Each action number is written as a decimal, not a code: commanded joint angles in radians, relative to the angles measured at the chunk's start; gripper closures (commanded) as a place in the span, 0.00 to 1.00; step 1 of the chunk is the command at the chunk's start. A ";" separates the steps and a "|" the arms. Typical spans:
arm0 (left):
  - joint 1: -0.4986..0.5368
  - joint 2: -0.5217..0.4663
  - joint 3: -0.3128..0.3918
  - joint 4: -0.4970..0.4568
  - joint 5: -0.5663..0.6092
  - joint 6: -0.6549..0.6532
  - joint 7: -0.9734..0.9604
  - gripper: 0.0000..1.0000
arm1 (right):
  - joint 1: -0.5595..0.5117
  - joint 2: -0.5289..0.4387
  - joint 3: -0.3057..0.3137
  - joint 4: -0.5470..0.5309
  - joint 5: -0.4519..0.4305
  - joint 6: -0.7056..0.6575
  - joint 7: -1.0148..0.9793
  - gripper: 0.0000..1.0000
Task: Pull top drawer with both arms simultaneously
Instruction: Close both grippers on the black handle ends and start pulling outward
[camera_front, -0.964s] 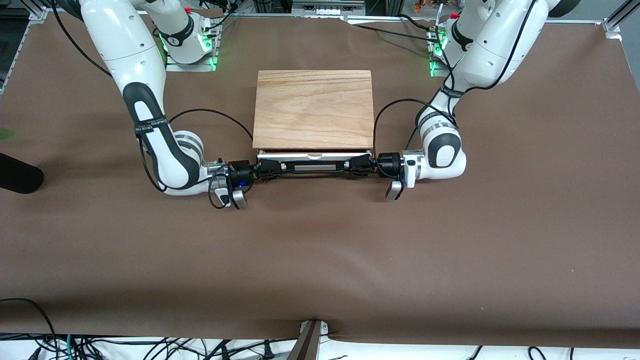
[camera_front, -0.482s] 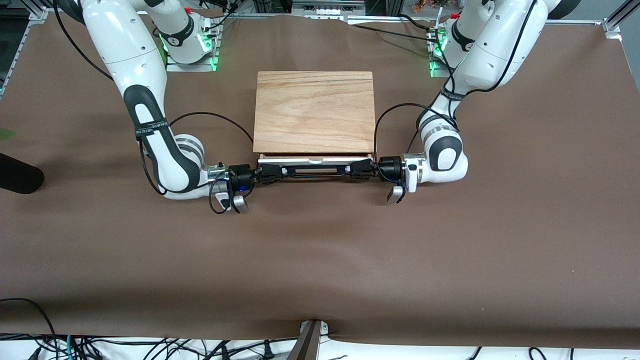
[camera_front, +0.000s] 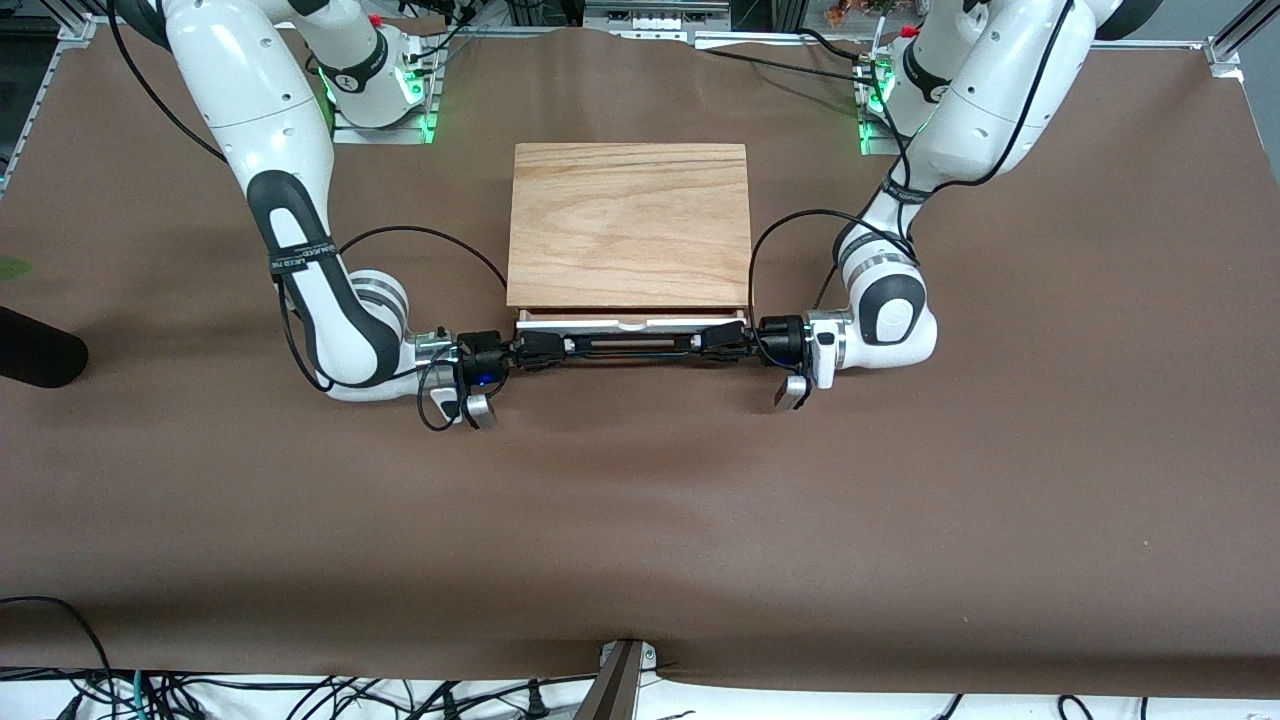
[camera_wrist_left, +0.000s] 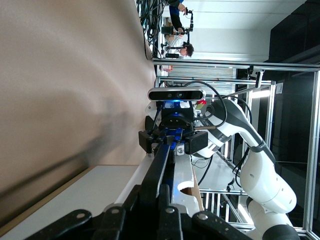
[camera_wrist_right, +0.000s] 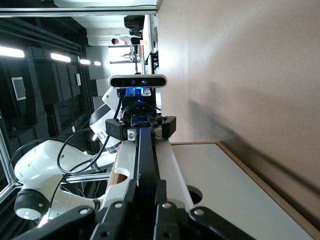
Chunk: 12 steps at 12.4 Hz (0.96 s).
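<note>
The top drawer (camera_front: 630, 322) has a white front panel and stands a narrow gap out of its light-wood-topped box (camera_front: 628, 225). Its long black bar handle (camera_front: 630, 343) runs along the front. My right gripper (camera_front: 540, 347) is shut on the handle's end toward the right arm. My left gripper (camera_front: 715, 341) is shut on the end toward the left arm. In the left wrist view my left gripper (camera_wrist_left: 159, 202) clamps the handle (camera_wrist_left: 161, 165), with the right gripper (camera_wrist_left: 172, 142) farther along it. In the right wrist view my right gripper (camera_wrist_right: 145, 195) clamps the handle (camera_wrist_right: 145, 155), facing the left gripper (camera_wrist_right: 140, 127).
The box stands mid-table on a brown cloth (camera_front: 640, 520). Both arms lie low on either side of the drawer front, elbows out, with cables looping beside the box. A black object (camera_front: 35, 348) lies at the table's edge toward the right arm's end.
Both grippers, the handle and the drawer front have moved a little nearer to the front camera. The box's near edge has shifted slightly the same way.
</note>
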 joint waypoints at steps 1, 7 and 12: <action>0.008 -0.070 0.028 -0.020 -0.007 0.045 -0.028 1.00 | -0.062 -0.019 0.003 0.100 0.077 -0.047 0.124 1.00; -0.003 -0.091 0.028 -0.039 -0.005 0.059 -0.030 1.00 | -0.062 -0.019 0.003 0.100 0.079 -0.047 0.124 1.00; -0.035 -0.091 0.029 -0.022 -0.009 0.110 -0.071 1.00 | -0.062 -0.019 0.003 0.100 0.079 -0.047 0.124 1.00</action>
